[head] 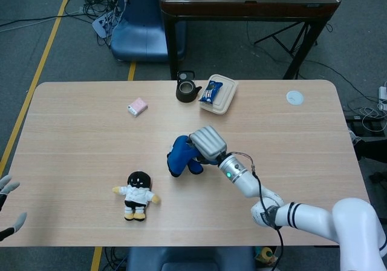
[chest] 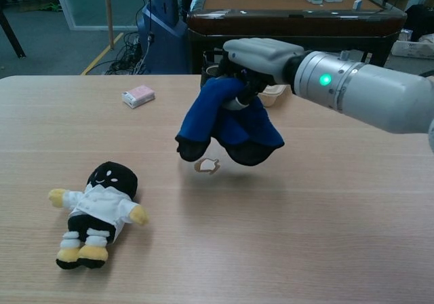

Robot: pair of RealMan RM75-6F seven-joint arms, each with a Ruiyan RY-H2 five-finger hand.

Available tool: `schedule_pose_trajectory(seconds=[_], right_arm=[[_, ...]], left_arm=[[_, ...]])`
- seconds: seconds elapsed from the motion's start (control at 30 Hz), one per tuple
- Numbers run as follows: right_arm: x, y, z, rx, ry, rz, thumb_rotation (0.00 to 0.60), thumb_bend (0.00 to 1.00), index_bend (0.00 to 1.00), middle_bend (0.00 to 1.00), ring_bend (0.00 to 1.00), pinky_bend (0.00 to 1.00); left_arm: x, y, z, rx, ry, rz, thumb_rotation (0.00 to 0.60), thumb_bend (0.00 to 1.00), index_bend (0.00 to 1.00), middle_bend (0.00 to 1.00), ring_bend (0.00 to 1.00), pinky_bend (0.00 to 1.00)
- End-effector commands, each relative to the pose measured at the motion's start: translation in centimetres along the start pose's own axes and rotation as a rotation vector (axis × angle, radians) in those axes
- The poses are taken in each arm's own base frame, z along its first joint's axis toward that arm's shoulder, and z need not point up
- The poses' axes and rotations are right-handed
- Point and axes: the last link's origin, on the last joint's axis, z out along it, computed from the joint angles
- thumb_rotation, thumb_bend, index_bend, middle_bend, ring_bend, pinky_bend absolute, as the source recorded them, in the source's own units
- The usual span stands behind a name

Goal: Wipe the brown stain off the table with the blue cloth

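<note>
My right hand [head: 207,143] [chest: 261,54] grips the blue cloth [head: 182,156] [chest: 227,122], which hangs bunched in the air over the middle of the table. The brown stain [chest: 207,166] shows on the wood just under the cloth's lower edge in the chest view; the head view has it hidden behind the cloth. My left hand [head: 7,207] sits off the table's near left corner, fingers spread, holding nothing.
A plush doll [head: 138,195] [chest: 97,212] lies near the front left of the stain. At the back are a pink pack [head: 138,106], a dark teapot [head: 187,88] and a takeaway box [head: 219,94] with a snack bag on it. A white disc [head: 294,97] lies far right.
</note>
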Motion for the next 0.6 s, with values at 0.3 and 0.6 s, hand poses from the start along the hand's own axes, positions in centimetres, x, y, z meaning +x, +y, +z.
schedule_pose_trajectory(seconds=[0.3,0.6], right_arm=[[-5.0,-4.3,2.7,0.084,-0.085,-0.193,0.600,0.47,0.79,0.64,0.64,0.87],[-7.9,-4.5,3.7,0.097,-0.135,-0.298,0.600,0.47,0.80,0.65,0.64,0.87]], left_arm=[[0.2,-0.8,-0.4,0.023,0.003,0.001,0.600,0.25,0.22,0.12,0.11,0.17],[0.2,-1.3,-0.9,0.044,0.003,0.003,0.600,0.25,0.22,0.12,0.11,0.17]])
